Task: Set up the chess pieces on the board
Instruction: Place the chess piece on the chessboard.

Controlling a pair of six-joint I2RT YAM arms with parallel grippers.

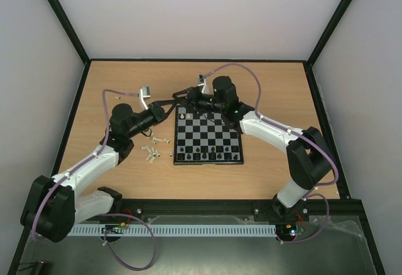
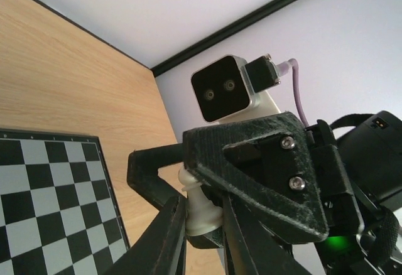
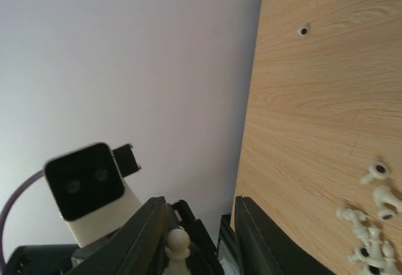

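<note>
My left gripper [image 1: 178,102] and right gripper [image 1: 184,94] meet above the far left corner of the board [image 1: 208,162]. In the left wrist view my left gripper [image 2: 202,225] is shut on a cream-white pawn [image 2: 201,209], held upright by its base. My right gripper [image 3: 200,201] is open, with its jaws standing wide on either side of that pawn [image 3: 178,247]; only the pawn's head shows there. Two white pieces stand near the board's far left corner. Black pieces [image 1: 204,156] line the near row.
Several loose white pieces [image 1: 154,149] lie on the wooden table left of the board; they also show in the right wrist view [image 3: 370,237]. White walls with black frame bars enclose the table. Another loose white piece lies farther off on the tabletop.
</note>
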